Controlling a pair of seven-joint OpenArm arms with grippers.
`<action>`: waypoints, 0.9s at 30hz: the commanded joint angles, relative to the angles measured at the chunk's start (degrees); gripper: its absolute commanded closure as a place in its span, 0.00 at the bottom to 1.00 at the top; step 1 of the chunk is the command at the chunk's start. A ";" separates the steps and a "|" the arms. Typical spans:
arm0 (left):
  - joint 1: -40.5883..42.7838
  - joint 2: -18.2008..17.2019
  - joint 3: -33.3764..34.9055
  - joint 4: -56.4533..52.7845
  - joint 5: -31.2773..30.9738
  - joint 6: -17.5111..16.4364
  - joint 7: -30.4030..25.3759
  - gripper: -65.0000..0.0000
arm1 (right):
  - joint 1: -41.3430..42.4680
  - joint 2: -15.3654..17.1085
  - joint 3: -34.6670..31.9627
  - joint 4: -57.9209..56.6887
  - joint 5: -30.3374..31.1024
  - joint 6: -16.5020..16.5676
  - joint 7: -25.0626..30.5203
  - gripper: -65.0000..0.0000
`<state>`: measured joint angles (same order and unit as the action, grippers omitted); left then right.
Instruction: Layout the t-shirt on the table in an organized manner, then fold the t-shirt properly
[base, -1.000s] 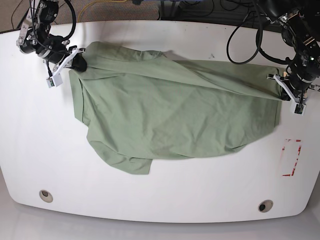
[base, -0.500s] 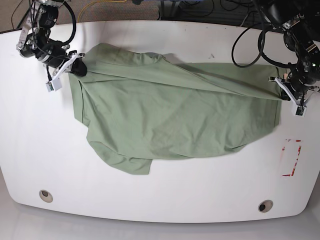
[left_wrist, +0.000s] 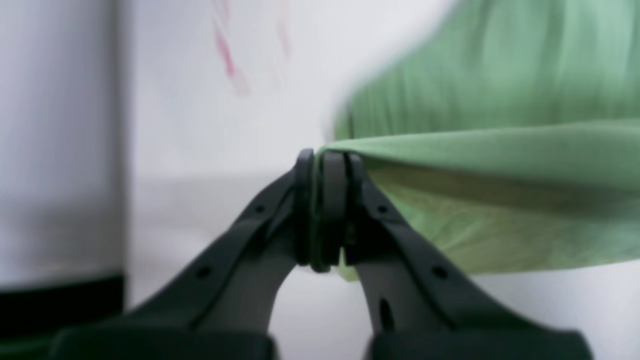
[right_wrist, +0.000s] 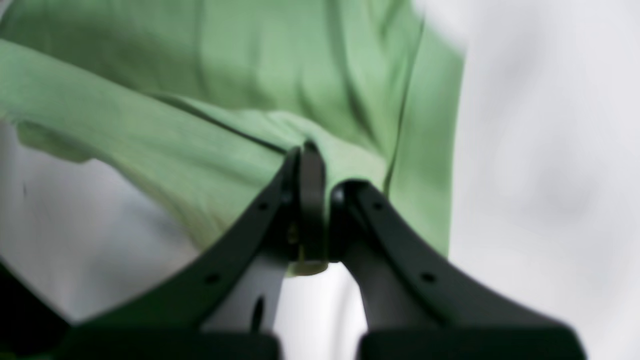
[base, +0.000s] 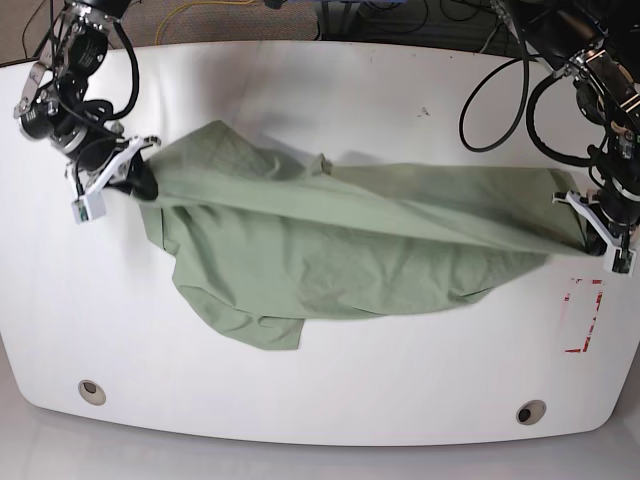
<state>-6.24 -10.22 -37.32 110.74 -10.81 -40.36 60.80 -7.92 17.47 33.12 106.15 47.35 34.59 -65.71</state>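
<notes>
T-shirt (base: 340, 250) pinched between both fingers (left_wrist: 332, 200) (stretched taut).

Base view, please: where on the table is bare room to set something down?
Free: the table's near strip between the t-shirt and the two grommet holes, and the far strip behind the shirt. Crowded: both ends, where the left gripper and right gripper clamp it.

place: robot lab | evidence: white table (base: 330, 90), cables (base: 490, 85)
</notes>
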 joint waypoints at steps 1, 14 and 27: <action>-4.88 -1.17 -0.17 1.48 -0.22 0.36 -1.06 1.00 | 4.19 1.56 0.50 1.24 0.34 0.09 1.41 1.00; -25.63 -4.33 6.60 1.31 0.04 0.36 -0.97 1.00 | 28.19 10.00 -6.71 -10.90 0.34 0.09 1.58 1.00; -49.19 -4.86 13.63 -5.29 0.13 4.62 -0.80 1.00 | 61.24 19.40 -24.46 -29.01 0.34 0.09 1.58 1.00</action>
<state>-50.00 -14.17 -23.97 106.67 -11.20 -37.30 61.54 46.17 34.28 10.04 77.97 46.87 34.76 -66.06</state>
